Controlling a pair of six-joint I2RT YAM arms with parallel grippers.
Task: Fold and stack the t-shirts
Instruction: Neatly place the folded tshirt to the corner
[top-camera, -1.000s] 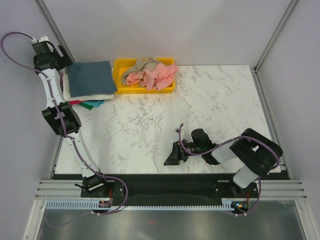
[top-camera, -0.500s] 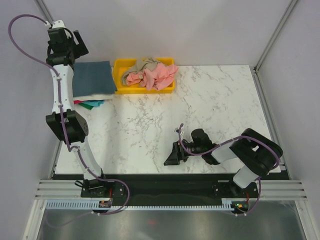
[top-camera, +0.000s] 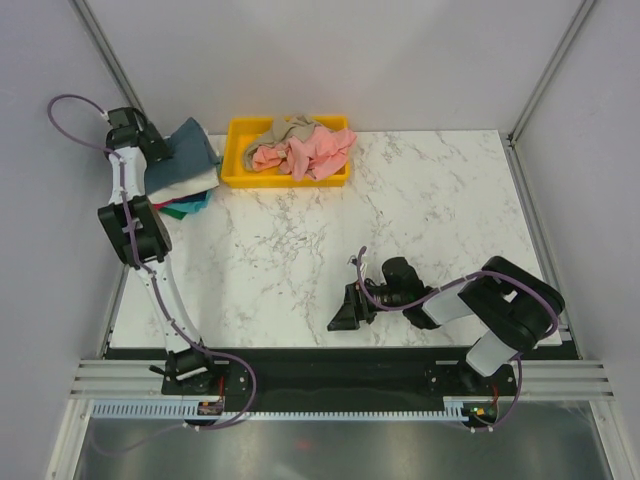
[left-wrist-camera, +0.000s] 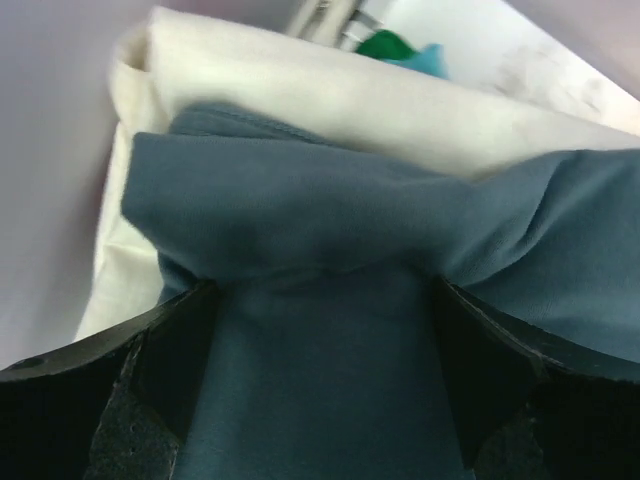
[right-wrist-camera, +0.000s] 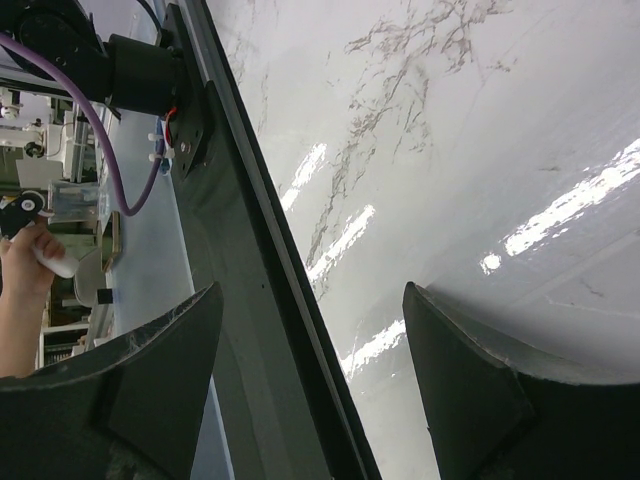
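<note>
A stack of folded t-shirts sits at the table's far left corner. The slate-blue shirt (top-camera: 192, 147) lies on top, skewed and rumpled, over a cream-white shirt (top-camera: 190, 182), with teal (top-camera: 192, 203) and red edges below. My left gripper (top-camera: 157, 150) is open and pressed onto the stack's left side. In the left wrist view a bunched fold of the slate-blue shirt (left-wrist-camera: 330, 250) fills the space between its wide-apart jaws (left-wrist-camera: 322, 295), above the cream-white shirt (left-wrist-camera: 300, 90). My right gripper (top-camera: 341, 312) is open and empty, low over the table near its front edge (right-wrist-camera: 312, 295).
A yellow bin (top-camera: 240, 179) at the back centre holds a crumpled salmon-pink shirt (top-camera: 315, 150) and a tan shirt (top-camera: 287, 130). The marble table (top-camera: 430, 210) spreads right of the stack. A wall and a frame post stand close behind the left arm.
My left gripper has swung from behind the stack's far left corner down onto it. The slate-blue shirt has been pushed askew and bunched. The right arm has not moved.
</note>
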